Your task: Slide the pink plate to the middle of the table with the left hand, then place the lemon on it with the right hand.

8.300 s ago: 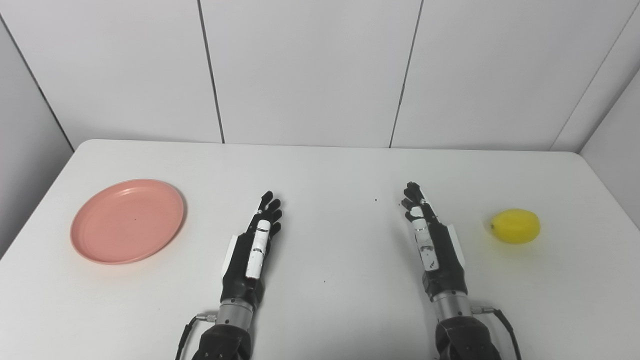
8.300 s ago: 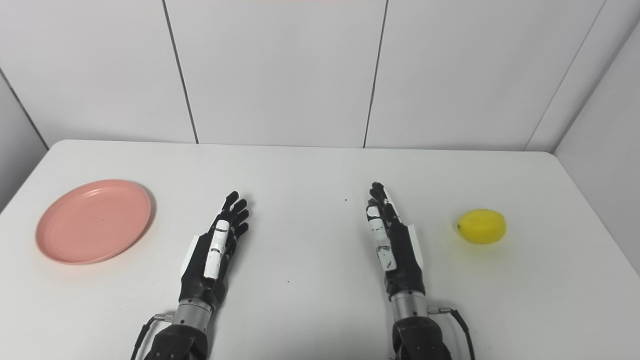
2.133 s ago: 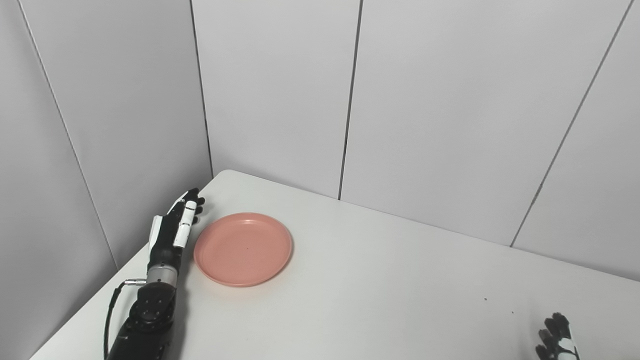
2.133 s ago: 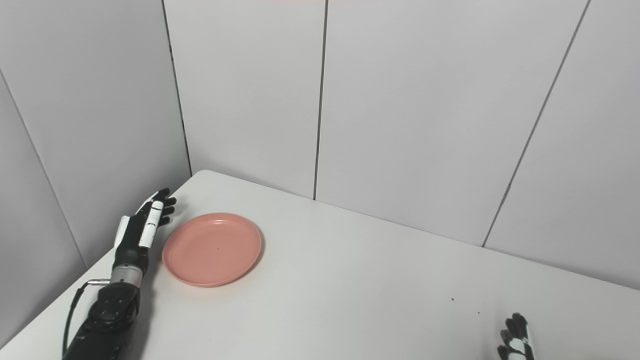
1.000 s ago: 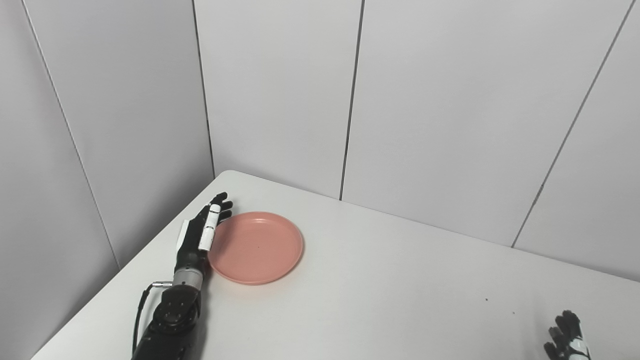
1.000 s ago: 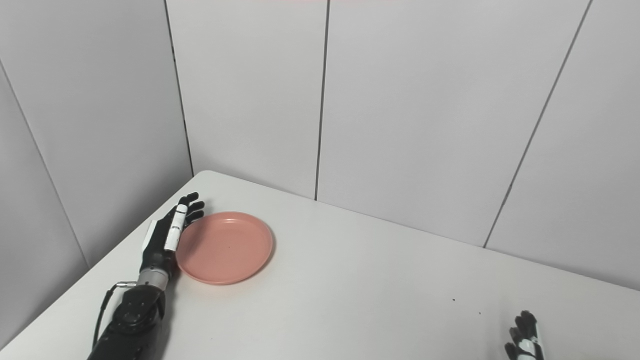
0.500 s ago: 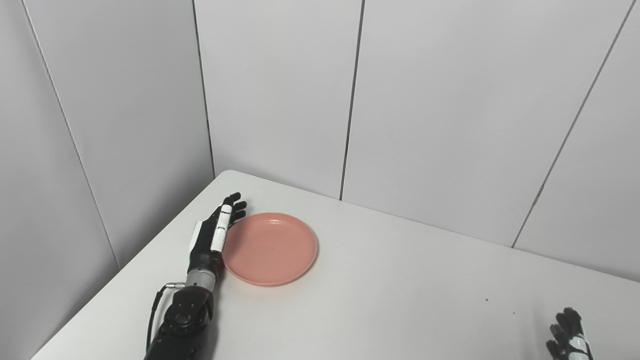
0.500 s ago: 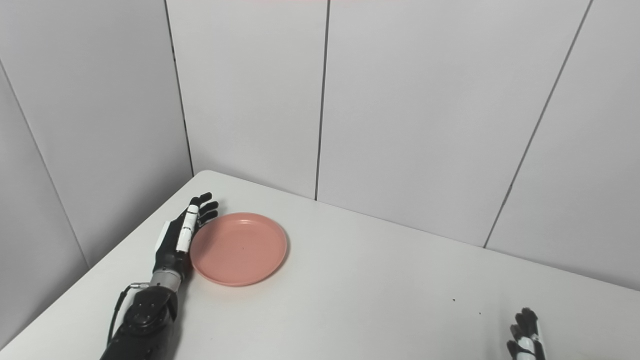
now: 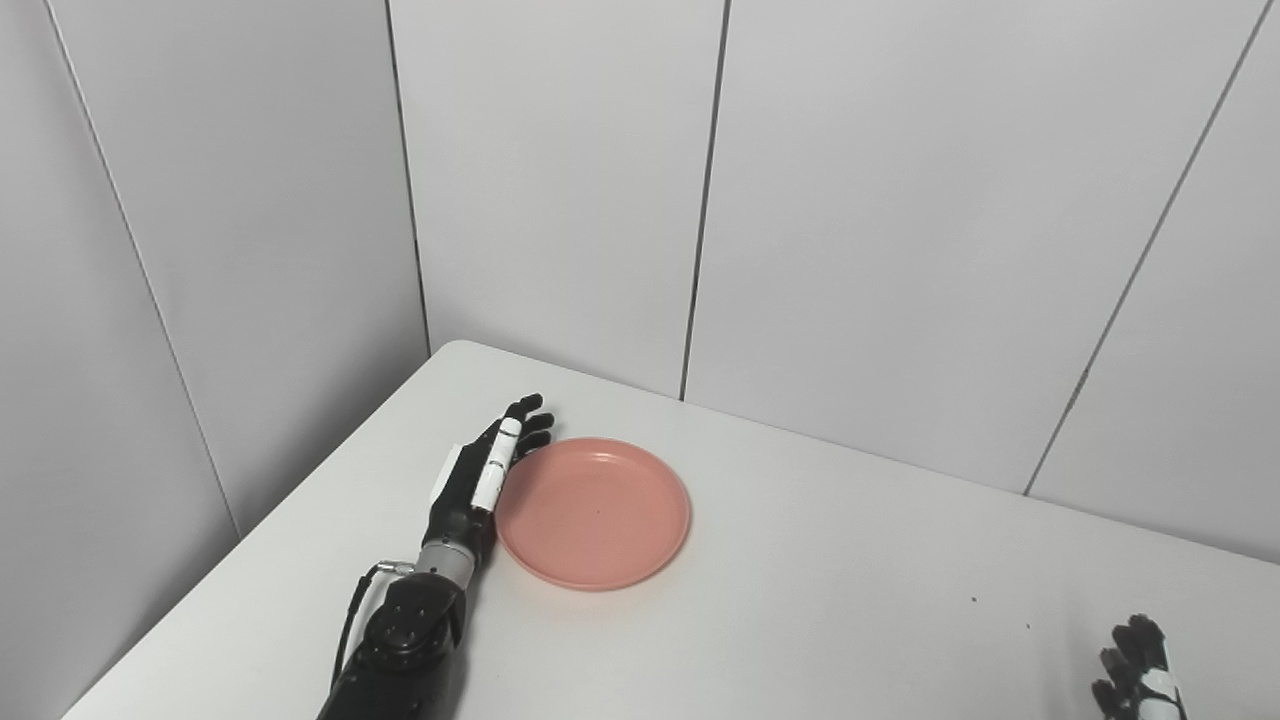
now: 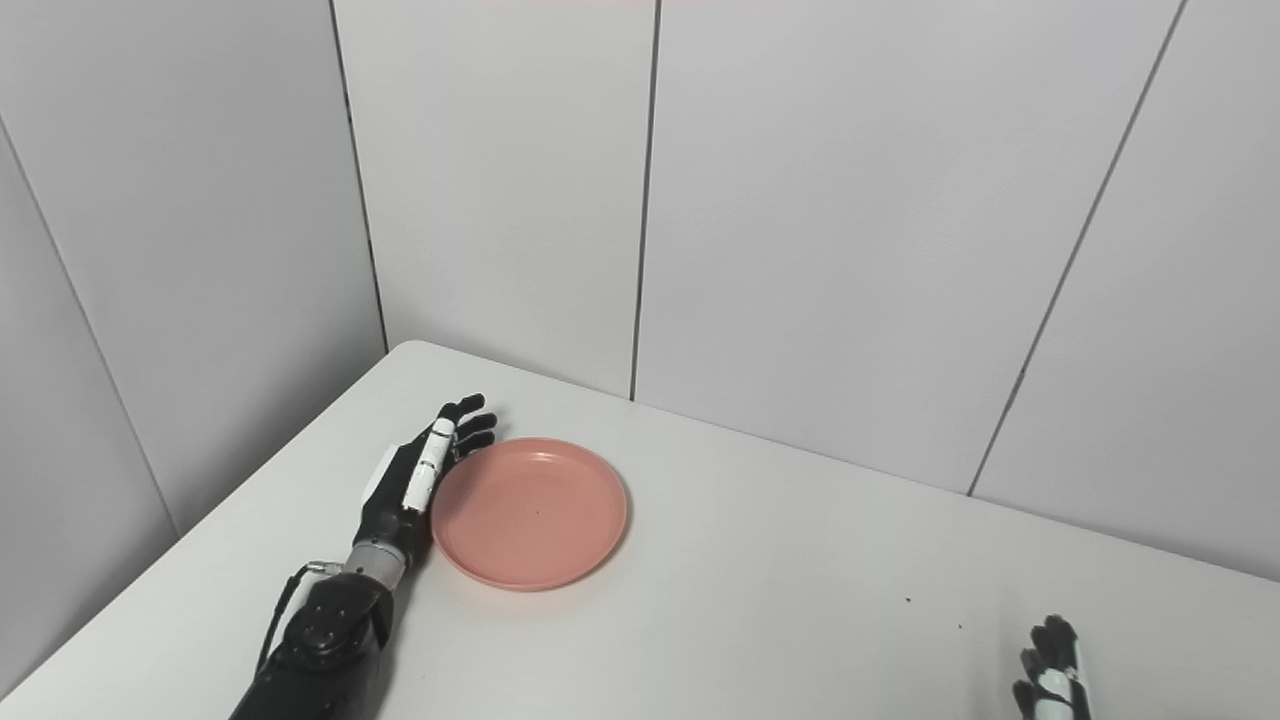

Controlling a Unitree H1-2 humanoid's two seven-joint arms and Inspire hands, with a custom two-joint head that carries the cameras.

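Observation:
The round pink plate (image 9: 594, 513) lies flat on the white table (image 9: 800, 600), left of centre in both eye views. My left hand (image 9: 482, 480) stands on edge with its fingers straight, open, pressed against the plate's left rim. Only the fingertips of my right hand (image 9: 1135, 672) show at the bottom right corner; they look spread and hold nothing. The lemon is outside both views.
Grey wall panels (image 9: 560, 200) enclose the table at the back and on the left. The table's left edge (image 9: 260, 560) runs close beside my left forearm. A few tiny dark specks (image 9: 973, 600) dot the tabletop to the right.
My left hand has pushed the pink plate to the right across the table, hand and plate moving together. The right hand has stayed at the bottom right corner.

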